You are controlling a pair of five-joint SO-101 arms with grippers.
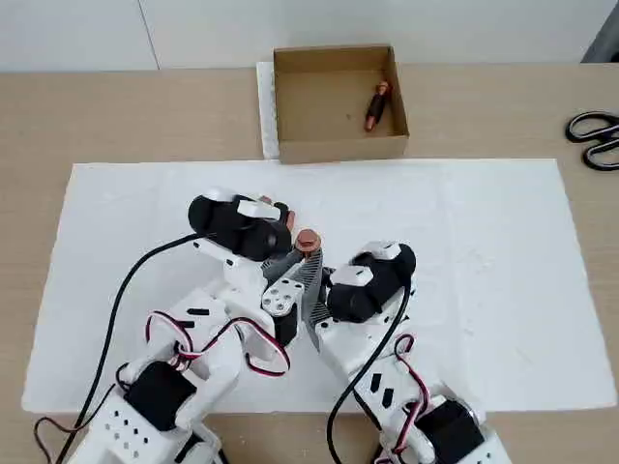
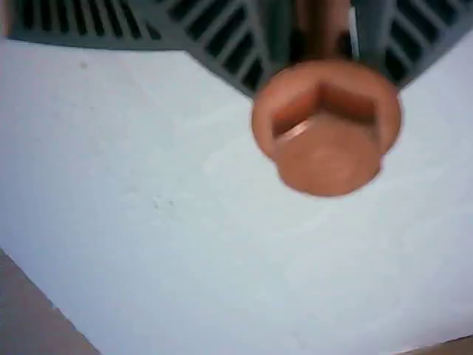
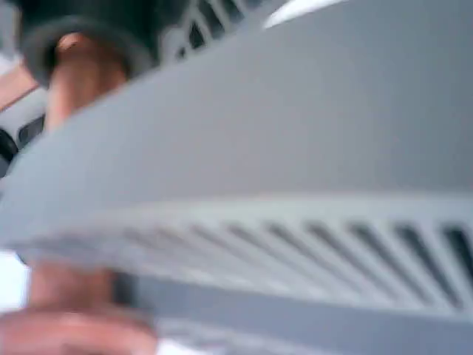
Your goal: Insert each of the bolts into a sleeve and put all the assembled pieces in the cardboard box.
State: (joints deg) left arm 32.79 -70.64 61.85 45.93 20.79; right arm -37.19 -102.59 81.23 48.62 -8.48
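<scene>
The right end effector (image 1: 309, 274) clamps the copper bolt (image 1: 308, 239), its head just past the fingertips. I cannot tell the left end effector's (image 1: 276, 215) grip. I'd keep the shaft square to the black sleeve (image 3: 81, 33) and push gently.

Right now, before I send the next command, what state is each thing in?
bolt: upright, head up, gripped on its shaft.
right end effector: shut on the bolt.
cardboard box: upright, top open, holding one assembled piece.
assembled piece: lying on the box floor.
scissors: lying on the table; blades out of frame, so open or closed unclear.
</scene>
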